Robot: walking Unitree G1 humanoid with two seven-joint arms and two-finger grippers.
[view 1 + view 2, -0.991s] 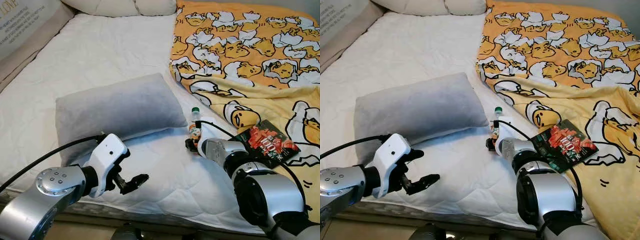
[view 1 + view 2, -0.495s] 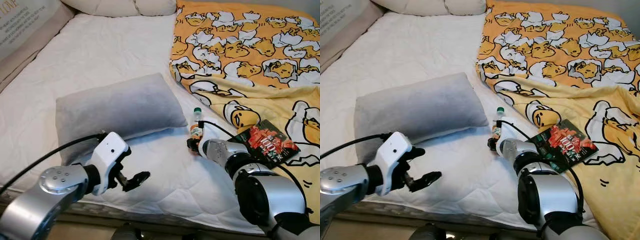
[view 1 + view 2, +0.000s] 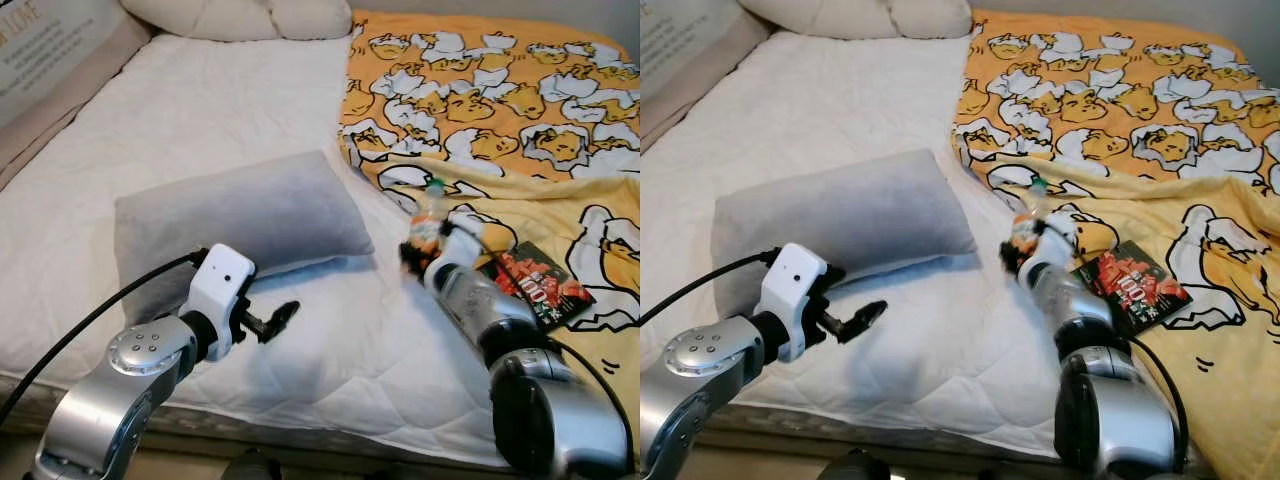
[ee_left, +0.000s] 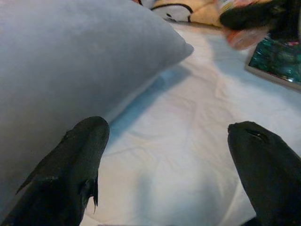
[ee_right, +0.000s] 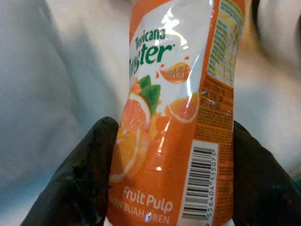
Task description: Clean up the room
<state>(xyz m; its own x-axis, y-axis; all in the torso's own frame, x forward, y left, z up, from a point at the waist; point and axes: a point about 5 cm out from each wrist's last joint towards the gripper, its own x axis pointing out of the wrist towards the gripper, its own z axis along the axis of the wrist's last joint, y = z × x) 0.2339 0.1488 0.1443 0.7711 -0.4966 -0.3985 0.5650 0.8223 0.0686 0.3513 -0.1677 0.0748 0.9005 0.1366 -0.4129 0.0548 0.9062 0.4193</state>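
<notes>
My right gripper [image 3: 412, 252] is shut on a small orange juice bottle [image 3: 428, 212] with a green cap, held tilted a little above the white mattress [image 3: 200, 100], beside the yellow patterned blanket [image 3: 500, 90]. In the right wrist view the bottle [image 5: 178, 108] sits between the black fingers [image 5: 84, 179], its orange label facing the camera. My left gripper [image 3: 272, 322] stands open well above the mattress, just in front of the grey pillow [image 3: 235, 215]. The left wrist view has its fingers [image 4: 70, 165] apart, with the pillow [image 4: 70, 61] close on one side.
A dark red and green booklet [image 3: 535, 285] lies on the blanket near my right arm. White pillows [image 3: 250, 15] rest at the head of the bed. A padded headboard [image 3: 50, 60] runs along the left. The mattress front edge [image 3: 330, 430] is near me.
My right gripper has lifted the bottle off the mattress and carried it up and to the right. The left gripper has moved a little forward towards the pillow.
</notes>
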